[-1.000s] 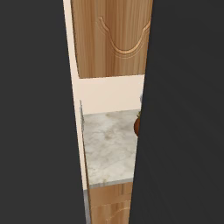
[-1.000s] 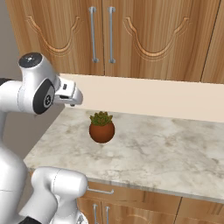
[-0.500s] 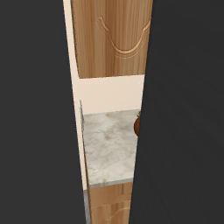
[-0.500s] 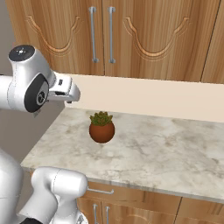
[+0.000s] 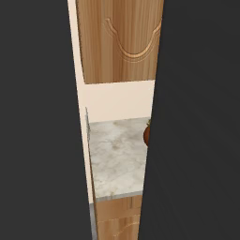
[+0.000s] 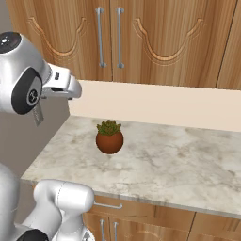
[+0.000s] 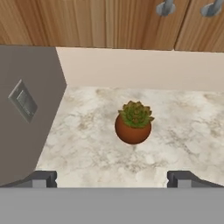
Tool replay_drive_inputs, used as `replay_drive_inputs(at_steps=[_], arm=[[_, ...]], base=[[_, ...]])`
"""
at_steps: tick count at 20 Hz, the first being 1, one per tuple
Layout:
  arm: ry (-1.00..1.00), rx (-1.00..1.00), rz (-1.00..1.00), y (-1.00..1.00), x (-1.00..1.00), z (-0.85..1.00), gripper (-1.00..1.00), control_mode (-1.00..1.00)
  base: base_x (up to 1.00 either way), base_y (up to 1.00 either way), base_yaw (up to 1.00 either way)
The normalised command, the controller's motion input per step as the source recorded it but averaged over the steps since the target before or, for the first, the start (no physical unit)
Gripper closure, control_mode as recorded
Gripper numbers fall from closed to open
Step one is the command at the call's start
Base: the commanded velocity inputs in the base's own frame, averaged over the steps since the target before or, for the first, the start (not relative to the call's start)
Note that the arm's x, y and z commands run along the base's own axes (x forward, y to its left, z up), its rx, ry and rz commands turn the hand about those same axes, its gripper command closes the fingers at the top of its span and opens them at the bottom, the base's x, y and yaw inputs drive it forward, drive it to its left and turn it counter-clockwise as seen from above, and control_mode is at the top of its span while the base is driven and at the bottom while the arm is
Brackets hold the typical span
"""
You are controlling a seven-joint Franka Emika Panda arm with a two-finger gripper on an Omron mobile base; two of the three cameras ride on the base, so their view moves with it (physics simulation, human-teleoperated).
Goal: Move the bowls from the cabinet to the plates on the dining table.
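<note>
The gripper stands spread wide with nothing between its two dark fingertips, which rise far apart at the bottom of the hand view. Directly below and ahead of them lies the marble-patterned counter, bare on both sides of the fingers.

Just beyond the gripper, centred between its tips, sits a round terracotta plant pot with a green succulent on top, standing upright on the counter and apart from everything else; in the right base view the same pot stands alone toward the counter's left part, with open marble all around it.

To the gripper's left a grey side wall closes off the counter, carrying a small switch plate. Past the pot runs a plain cream backsplash, meeting the counter along a straight edge.

Farthest, above the backsplash, hangs the cabinet: light-brown wood, doors shut, each carved with an arch, two long silver bar handles side by side at the middle seam. Its lower edge overhangs the backsplash. The left base view gives a narrow strip of one carved door between dark surfaces.
</note>
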Motion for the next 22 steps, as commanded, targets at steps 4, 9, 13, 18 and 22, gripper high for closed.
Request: replay_drive_inputs(at_steps=[4,9,13,18,22], arm=[[-0.07,0.00,0.00,-0.22,0.00,0.53,-1.00,-1.00],[0.00,0.00,0.00,-0.08,-0.03,0.42,-1.00,-1.00],[-0.04,0.00,0.00,-0.02,0.01,0.26,-1.00,-1.00],[-0.04,0.00,0.00,-0.23,0.24,0.15,-1.00,-1.00],[-0.03,0.00,0.00,-0.22,0.26,0.18,-1.00,-1.00]], base=[[0.00,0.00,0.00],[0.00,0.00,0.00],[0.00,0.00,0.00],[0.00,0.00,0.00],[0.00,0.00,0.00]])
